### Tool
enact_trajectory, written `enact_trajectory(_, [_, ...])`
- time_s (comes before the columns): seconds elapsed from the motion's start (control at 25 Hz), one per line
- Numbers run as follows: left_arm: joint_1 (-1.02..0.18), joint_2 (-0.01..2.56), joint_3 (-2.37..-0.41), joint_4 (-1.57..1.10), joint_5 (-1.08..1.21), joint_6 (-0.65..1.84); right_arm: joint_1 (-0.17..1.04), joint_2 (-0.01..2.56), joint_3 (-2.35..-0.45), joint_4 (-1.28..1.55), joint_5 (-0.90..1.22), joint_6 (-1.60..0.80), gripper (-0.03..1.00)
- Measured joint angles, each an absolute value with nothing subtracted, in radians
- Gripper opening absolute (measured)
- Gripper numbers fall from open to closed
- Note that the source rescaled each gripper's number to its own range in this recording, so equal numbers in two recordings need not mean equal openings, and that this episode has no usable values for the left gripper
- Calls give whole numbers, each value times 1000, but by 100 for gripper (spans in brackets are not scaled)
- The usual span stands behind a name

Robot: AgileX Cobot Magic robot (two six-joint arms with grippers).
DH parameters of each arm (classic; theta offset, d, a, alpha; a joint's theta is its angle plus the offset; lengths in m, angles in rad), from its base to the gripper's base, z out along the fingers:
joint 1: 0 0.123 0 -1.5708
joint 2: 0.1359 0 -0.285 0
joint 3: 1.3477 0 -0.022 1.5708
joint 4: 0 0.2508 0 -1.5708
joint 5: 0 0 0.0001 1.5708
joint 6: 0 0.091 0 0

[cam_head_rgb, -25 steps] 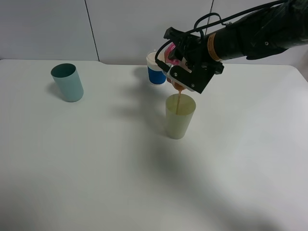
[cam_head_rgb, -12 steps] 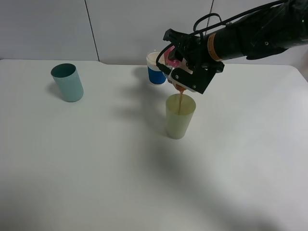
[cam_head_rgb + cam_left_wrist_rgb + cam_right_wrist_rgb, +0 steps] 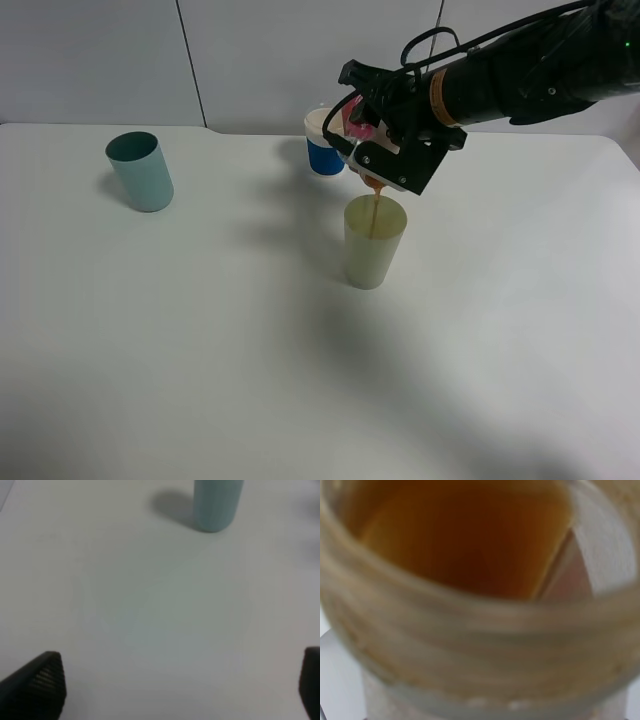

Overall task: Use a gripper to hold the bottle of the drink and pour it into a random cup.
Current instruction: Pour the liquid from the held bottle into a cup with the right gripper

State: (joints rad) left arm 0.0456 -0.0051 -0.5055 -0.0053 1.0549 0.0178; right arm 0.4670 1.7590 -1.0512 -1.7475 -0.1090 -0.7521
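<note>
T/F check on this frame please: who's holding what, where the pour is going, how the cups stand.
1. The right gripper holds the bottle tipped over the yellow-green cup. True.
2. The teal cup stands upright, apart from the other cups. True.
3. The drink is streaming into the teal cup. False: the stream falls into the yellow-green cup.
4. The left gripper grips a cup. False: it is shut and holds nothing.
5. The white cup with the blue band lies tipped over. False: it stands upright behind the yellow-green cup.
</note>
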Motion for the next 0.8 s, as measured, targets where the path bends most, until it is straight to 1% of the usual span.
enact_trajectory(0.28, [46, -5, -506, -5, 1055, 18, 487, 1759, -1051, -1748, -107, -793, 2])
enact_trajectory(0.8, [46, -5, -506, -5, 1055, 18, 487, 1759, -1051, -1747, -82, -794, 2])
